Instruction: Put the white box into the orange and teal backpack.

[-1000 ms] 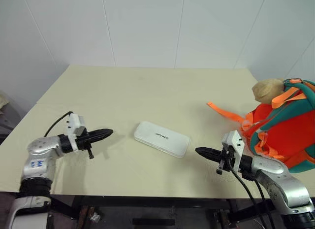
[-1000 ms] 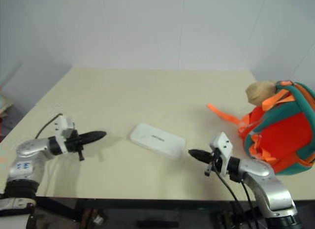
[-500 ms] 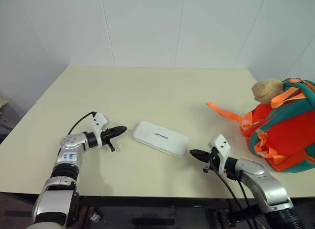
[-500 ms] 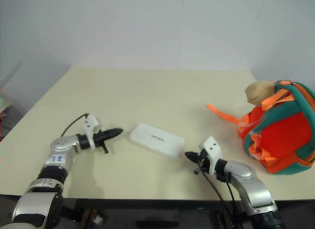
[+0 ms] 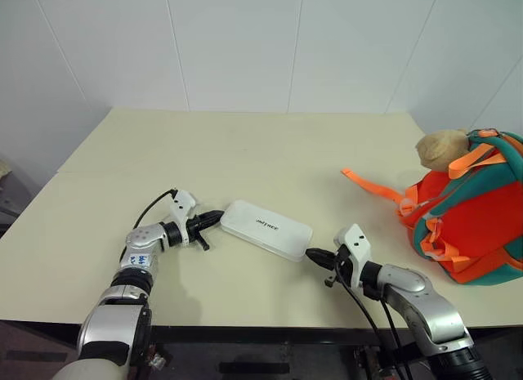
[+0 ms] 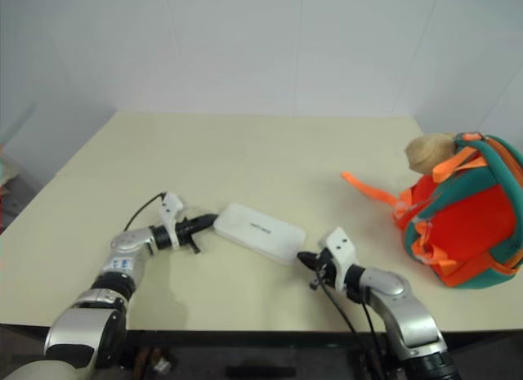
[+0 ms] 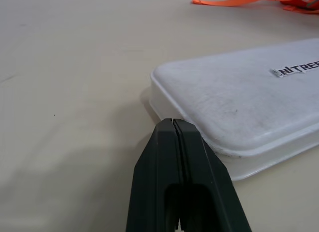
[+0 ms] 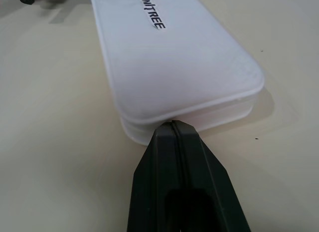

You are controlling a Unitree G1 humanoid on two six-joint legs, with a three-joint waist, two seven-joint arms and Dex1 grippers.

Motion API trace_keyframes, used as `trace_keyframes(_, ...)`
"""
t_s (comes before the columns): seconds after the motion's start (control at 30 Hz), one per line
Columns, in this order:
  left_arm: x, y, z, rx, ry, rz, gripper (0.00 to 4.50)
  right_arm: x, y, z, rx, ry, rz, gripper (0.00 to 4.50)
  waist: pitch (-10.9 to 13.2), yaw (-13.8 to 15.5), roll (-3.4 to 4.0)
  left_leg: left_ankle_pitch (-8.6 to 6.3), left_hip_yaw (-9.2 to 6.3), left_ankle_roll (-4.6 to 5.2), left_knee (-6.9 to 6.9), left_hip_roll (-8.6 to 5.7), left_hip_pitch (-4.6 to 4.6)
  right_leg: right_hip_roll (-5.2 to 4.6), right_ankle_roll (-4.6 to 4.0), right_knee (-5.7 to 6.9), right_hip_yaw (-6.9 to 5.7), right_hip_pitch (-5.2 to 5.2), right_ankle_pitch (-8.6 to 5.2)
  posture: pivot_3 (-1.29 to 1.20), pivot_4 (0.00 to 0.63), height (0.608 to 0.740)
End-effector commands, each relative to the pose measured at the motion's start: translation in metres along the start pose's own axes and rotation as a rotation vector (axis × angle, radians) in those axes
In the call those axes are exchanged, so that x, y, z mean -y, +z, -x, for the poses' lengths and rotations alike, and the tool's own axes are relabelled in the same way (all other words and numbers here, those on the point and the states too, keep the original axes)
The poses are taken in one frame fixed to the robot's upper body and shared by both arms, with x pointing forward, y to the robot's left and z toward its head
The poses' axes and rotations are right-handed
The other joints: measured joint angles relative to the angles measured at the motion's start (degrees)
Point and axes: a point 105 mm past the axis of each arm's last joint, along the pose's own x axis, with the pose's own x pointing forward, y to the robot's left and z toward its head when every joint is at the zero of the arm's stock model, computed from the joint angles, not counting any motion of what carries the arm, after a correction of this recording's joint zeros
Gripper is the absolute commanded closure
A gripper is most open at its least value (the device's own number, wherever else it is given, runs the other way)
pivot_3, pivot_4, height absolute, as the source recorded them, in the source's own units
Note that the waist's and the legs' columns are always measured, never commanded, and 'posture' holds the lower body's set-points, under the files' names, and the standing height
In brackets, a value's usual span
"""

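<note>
The white box point(image 5: 266, 229) lies flat on the cream table, dark lettering on its lid. My left gripper point(image 5: 216, 217) is shut, its tip against the box's left end; in the left wrist view the closed fingers point(image 7: 172, 167) meet the box point(image 7: 249, 87) at its corner. My right gripper point(image 5: 311, 255) is shut too, tip pressed to the box's right end, and the right wrist view has the fingers point(image 8: 174, 162) at the edge of the box point(image 8: 169, 57). The orange and teal backpack point(image 5: 466, 208) sits at the table's right edge, a tan plush toy point(image 5: 441, 149) on top.
An orange webbing strap point(image 5: 372, 185) trails from the backpack across the table point(image 5: 245, 151) toward the box. White walls stand behind the table's far edge. The near table edge runs just below both arms.
Both shut grippers have closed in on the box from either side, the left one travelling farther. Their tips now touch its two ends. The box has barely shifted.
</note>
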Motion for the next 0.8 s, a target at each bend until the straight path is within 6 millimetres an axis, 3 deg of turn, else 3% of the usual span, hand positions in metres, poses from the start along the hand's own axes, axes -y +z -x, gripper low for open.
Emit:
trace_keyframes(0.03,0.005,0.01,-0.002,0.048,-0.05,-0.019,4.46,0.01,0.014,0.002,0.042,-0.013,0.048,4.5,0.0,0.02,0.0,0.0,0.0,0.0,-0.01,0.0,0.0,0.0,0.0,0.0,0.0,0.0,0.0,0.0,0.15,0.74)
trace_keyframes(0.4,0.035,-0.005,0.024,0.086,-0.167,0.035,4.46,0.045,0.018,0.011,-0.013,0.009,0.133,4.5,0.0,-0.08,0.01,0.0,0.01,0.0,-0.03,0.01,0.02,0.0,0.0,0.01,0.01,0.0,0.0,0.0,0.15,0.74)
trace_keyframes(0.53,0.052,-0.012,0.032,0.072,-0.181,0.06,4.46,0.05,0.022,0.007,-0.011,0.031,0.148,4.5,0.0,-0.15,0.02,0.0,0.02,0.0,-0.01,0.01,0.02,0.0,0.0,0.03,0.04,0.01,0.0,0.0,0.15,0.74)
trace_keyframes(0.8,0.066,-0.018,0.037,0.069,-0.162,0.097,4.46,0.049,0.025,-0.006,0.002,0.071,0.16,4.5,0.0,-0.15,0.02,0.0,0.03,0.0,0.08,0.01,0.07,-0.01,-0.01,0.1,0.07,0.03,0.0,0.0,0.15,0.74)
